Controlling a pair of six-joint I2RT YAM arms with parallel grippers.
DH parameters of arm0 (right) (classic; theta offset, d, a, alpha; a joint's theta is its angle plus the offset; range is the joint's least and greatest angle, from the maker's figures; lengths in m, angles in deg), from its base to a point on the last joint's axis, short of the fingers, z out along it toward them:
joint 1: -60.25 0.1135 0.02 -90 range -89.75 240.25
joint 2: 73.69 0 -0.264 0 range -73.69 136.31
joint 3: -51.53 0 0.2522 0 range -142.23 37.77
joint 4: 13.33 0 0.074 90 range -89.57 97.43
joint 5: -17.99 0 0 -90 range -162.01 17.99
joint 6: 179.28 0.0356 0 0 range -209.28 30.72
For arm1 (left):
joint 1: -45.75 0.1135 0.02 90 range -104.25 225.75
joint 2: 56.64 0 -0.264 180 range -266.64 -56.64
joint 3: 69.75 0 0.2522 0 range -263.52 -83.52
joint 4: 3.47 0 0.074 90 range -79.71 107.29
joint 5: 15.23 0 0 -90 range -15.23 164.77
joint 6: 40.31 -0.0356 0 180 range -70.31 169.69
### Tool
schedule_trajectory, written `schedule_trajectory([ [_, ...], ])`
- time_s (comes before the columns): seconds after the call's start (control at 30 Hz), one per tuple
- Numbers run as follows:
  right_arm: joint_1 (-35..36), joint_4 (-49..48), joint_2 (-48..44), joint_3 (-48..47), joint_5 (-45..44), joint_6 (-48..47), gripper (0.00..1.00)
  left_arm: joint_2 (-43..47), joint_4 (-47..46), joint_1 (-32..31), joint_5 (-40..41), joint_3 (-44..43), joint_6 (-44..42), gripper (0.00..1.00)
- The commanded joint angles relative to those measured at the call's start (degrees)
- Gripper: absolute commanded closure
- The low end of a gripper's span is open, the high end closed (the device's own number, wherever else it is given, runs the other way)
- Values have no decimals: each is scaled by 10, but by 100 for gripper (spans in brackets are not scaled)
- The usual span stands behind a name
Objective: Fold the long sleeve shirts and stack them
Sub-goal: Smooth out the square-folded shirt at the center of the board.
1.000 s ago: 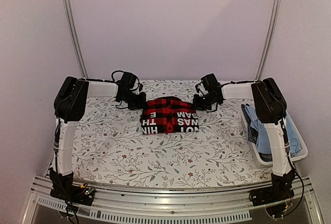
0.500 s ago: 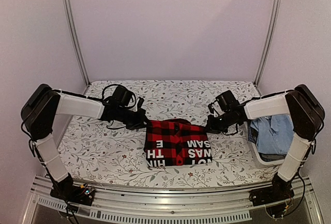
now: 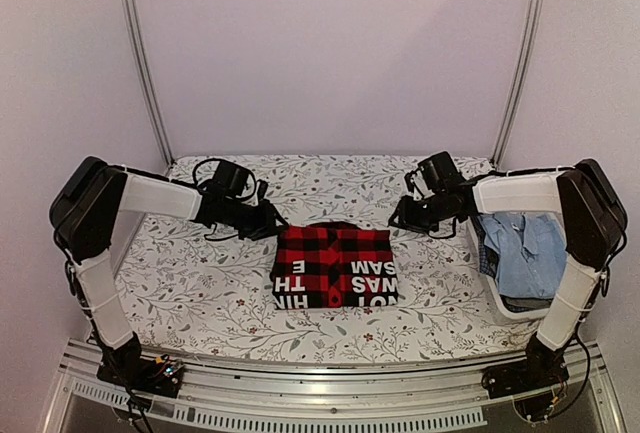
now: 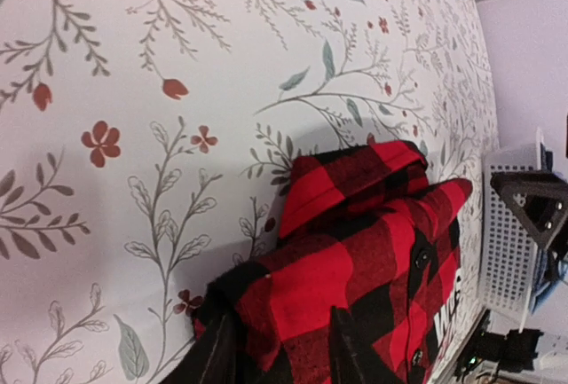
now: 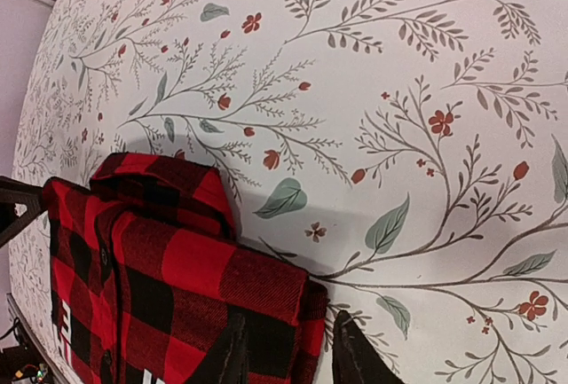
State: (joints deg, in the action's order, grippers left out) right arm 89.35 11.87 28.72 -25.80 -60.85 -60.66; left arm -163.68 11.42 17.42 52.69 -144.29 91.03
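Tabletop with a leaf-and-flower print (image 3: pixel 200 293) is seen from above, with 2 robot arms reaching in from the near edge. 1 red-and-black check shirt (image 3: pixel 335 265) is laid folded into a neat rectangle at the middle of the table, slightly toward the near edge. Large white block letters are shown across its near half, upside down from this view, and its collar is turned toward the far side. The left gripper (image 3: pixel 268 225) is held low at the shirt's far left corner, and the right gripper (image 3: pixel 398 221) at its far right corner. In the left wrist view, the left gripper (image 4: pixel 280 353) is seen with its jaws apart, and the shirt (image 4: pixel 355 269) corner is spread loosely between the 2 dark fingers (image 4: pixel 217 357). In the right wrist view, the right gripper (image 5: pixel 291 353) is likewise parted: 1 finger is placed over the shirt (image 5: pixel 177 286), while the other finger (image 5: pixel 353 353) is set over the bare table just beside the cloth. A white basket (image 3: pixel 515 315) is placed at the table's right edge, and a blue garment (image 3: pixel 530 253) is piled in it.
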Motion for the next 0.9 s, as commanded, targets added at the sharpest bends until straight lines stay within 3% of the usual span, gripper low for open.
schedule_trajectory([
  [0.0,-4,28,7,-34,-25,-17,62,1,36,13,20,-36,-28,56],
  [0.07,-1,36,-9,-34,-31,-21,59,16,51,17,32,-37,-36,47],
  [0.23,26,68,-41,-33,-61,-28,54,65,71,18,48,-14,-46,39],
  [0.4,70,76,-67,-25,-77,-21,55,127,89,-1,66,19,-42,39],
  [0.53,105,69,-59,-29,-69,-14,64,158,97,-36,71,31,-33,40],
  [0.87,124,45,23,-61,-45,-3,71,152,96,-113,81,30,-6,41],
])
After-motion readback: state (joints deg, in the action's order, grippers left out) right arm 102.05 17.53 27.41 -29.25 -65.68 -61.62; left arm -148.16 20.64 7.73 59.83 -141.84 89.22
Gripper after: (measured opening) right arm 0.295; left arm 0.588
